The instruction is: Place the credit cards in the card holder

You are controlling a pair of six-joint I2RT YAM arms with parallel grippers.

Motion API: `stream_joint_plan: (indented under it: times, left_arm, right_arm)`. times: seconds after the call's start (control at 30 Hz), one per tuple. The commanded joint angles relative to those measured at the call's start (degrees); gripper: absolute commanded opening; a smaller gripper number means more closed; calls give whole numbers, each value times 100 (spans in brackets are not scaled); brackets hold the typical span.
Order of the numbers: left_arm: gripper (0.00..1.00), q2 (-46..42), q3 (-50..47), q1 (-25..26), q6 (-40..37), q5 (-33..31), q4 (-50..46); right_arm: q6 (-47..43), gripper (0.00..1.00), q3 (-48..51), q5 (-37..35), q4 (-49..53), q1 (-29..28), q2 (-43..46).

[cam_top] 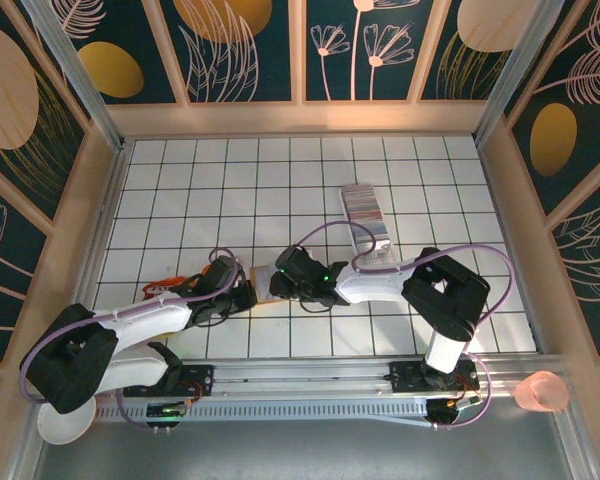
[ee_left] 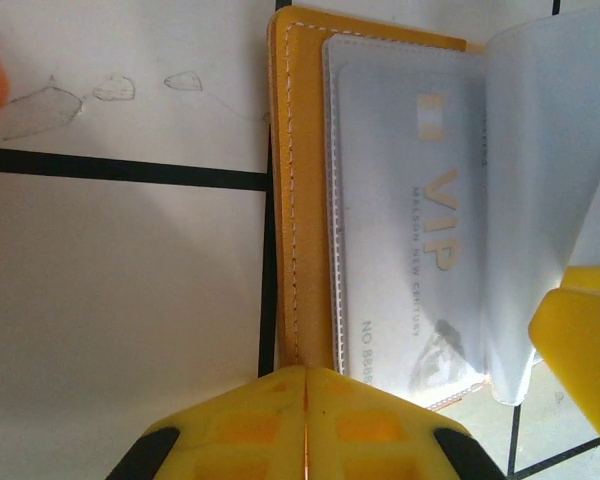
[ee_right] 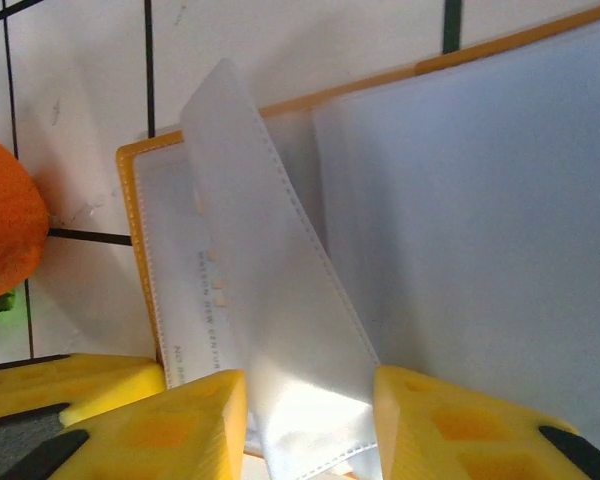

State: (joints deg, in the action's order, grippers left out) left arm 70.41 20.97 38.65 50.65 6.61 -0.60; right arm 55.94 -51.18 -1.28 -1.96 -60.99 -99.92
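Note:
The card holder (cam_top: pixel 263 283) lies open on the white gridded table between my two grippers, its tan leather edge (ee_left: pixel 302 200) up. A grey VIP card (ee_left: pixel 410 210) sits inside its first clear sleeve. My left gripper (ee_left: pixel 306 372) is shut, its tips at the holder's leather edge, with nothing visible between them. My right gripper (ee_right: pixel 308 380) stands partly open, and a loose clear sleeve page (ee_right: pixel 280 300) of the holder rises between its fingers. The credit cards (cam_top: pixel 365 212) stand on edge in a row further back on the right.
The long clear tray (cam_top: pixel 378 247) that holds the row of cards lies behind my right arm. Wooden walls fence the table on three sides. A pink cup (cam_top: pixel 542 391) and a white dish (cam_top: pixel 58 426) sit beyond the near rail.

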Motion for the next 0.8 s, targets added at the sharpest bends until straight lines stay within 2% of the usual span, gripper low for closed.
stream_joint_plan:
  times: [0.0,0.57,0.77]
  left_arm:
    - [7,1,-102,13,-19,-46,-19]
    - [6,-232,-242,13,69,-94,52]
    - [6,-301,-296,15,84,-140,52]
  right_arm:
    - [133,38,-97,5,-350,-89,-80]
    - [337,38,-159,312,-1278,-189,-213]
    - [123,38,-393,195,-1351,-207,104]
